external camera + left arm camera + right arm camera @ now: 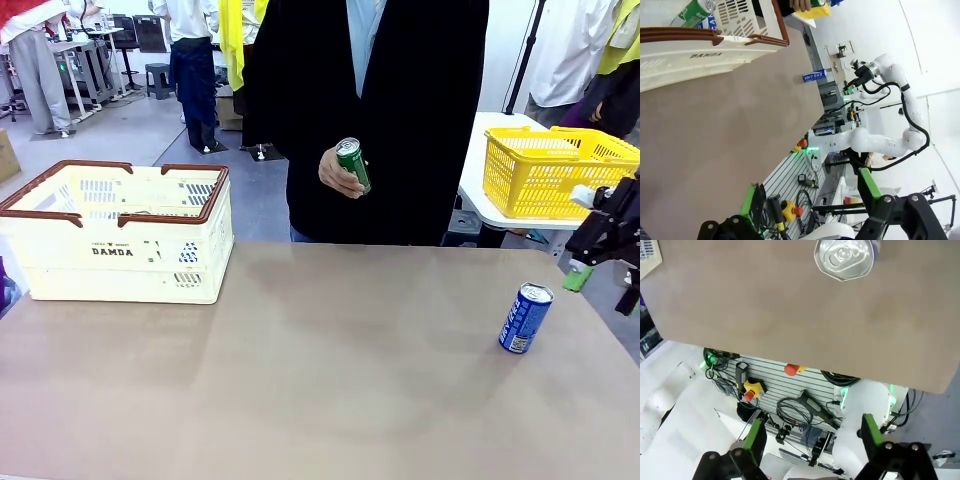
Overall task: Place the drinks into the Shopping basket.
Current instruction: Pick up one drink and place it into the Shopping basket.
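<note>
Left gripper [810, 196]: my fingers are spread wide with nothing between them. From that wrist I see the Shopping basket [60, 240] ahead and the table [300, 390] running under it.

Right gripper [812, 437]: fingers are also wide apart and empty. In the front view it hangs at the table's right edge, above and to the right of the blue can [525, 318], near it but not touching. From the right wrist I look down on the can's silver top, which sits ahead of my fingers and not between them.

The blue can stands upright on the table at the right side, well apart from the Shopping basket.

The basket sits on the far left of the table, cream with a brown rim, its DAMDA print facing me. I can't tell what is inside it.

The green can [353, 164] is off the table. The person's hand [336, 172] holds it upright at the far side, about mid-table, between the two baskets.

A yellow basket [520, 175] sits on a separate white surface behind my right gripper
</note>
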`<action>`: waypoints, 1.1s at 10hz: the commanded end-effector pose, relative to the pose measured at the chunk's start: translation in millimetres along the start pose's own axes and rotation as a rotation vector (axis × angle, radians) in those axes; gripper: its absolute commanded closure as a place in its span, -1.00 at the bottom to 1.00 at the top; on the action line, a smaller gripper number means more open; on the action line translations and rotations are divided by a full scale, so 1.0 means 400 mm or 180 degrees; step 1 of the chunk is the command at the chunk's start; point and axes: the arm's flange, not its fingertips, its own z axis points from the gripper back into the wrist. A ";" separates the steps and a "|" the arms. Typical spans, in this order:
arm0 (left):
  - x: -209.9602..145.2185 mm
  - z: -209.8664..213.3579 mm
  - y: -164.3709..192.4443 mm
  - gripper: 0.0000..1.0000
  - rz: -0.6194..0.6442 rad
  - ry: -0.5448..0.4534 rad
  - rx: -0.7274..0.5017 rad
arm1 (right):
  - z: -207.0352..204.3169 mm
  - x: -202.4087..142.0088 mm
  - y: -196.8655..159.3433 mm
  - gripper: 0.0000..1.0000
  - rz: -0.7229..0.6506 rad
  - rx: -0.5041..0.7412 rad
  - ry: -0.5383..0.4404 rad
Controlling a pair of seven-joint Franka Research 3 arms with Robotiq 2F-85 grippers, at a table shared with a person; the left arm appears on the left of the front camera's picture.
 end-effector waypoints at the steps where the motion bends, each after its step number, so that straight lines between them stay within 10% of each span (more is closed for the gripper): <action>1: -0.002 -0.002 -0.005 -1.00 0.0031 -0.0035 -0.0024 | -0.012 0.032 0.028 -1.00 -0.0010 -0.0298 -0.0533; 3: -0.002 -0.002 -0.005 -1.00 0.0031 -0.0035 -0.0024 | -0.036 0.058 0.050 -1.00 -0.0100 -0.0263 -0.1562; 5: -0.002 -0.002 -0.005 -1.00 0.0031 -0.0035 -0.0024 | -0.065 0.075 0.061 -1.00 -0.0254 -0.0620 -0.1935; 11: -0.002 -0.002 -0.005 -1.00 0.0031 -0.0035 -0.0024 | -0.089 0.133 0.053 -1.00 0.0037 -0.0773 -0.1518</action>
